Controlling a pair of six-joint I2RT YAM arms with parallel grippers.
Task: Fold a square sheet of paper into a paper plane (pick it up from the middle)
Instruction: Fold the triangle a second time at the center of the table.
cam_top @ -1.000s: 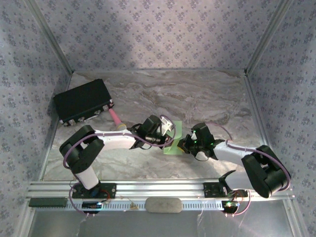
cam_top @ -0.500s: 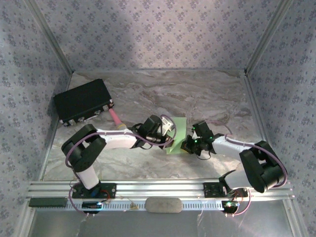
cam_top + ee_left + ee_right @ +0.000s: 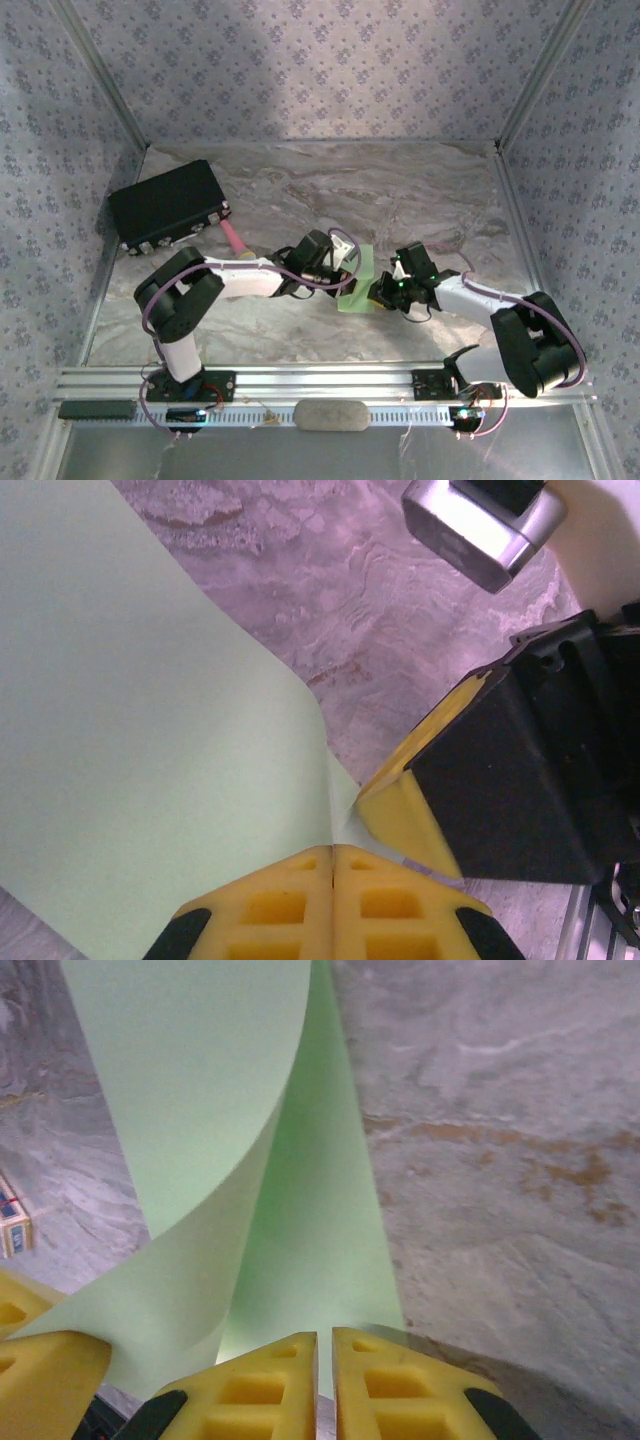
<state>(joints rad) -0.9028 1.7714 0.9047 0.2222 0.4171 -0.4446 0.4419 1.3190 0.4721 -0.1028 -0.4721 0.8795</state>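
**A:** Where is the square sheet of paper (image 3: pixel 365 268)?

**B:** At the centre of the overhead view, partly lifted off the marbled grey-brown worktop (image 3: pixel 420 190), between the two arms. It is thin, pale green, matte and unmarked, and curled rather than flat.

**A:** And close up?

**B:** In the right wrist view it rises from bottom centre to the top of the frame as a soft roll, one side curving over the other. In the left wrist view it is a broad smooth plane across the left half, and its edge bends down to bottom centre.

**A:** The left hand (image 3: pixel 332 865)?

**B:** Clenched. Its blocky yellow pads, moulded with square hollows, meet flush at the bottom centre. The paper's edge runs into the seam, so it is pinching the sheet.

**A:** The right hand (image 3: pixel 325 1360)?

**B:** The same yellow pads, pressed nearly together with only a thin dark slit between them. The sheet's lower end runs down beneath them, but the hand isn't gripping it. In the left wrist view one of its fingertips (image 3: pixel 400 800), on an angular black body, touches the paper's corner just beside the left hand.

**A:** Anything else?

**B:** A big rectangular black box (image 3: pixel 168 205) sits at the upper left of the overhead view. A slim pink cylinder (image 3: pixel 236 240) lies just beside its lower right corner. A small yellowish card box (image 3: pixel 12 1225) shows at the left edge of the right wrist view.
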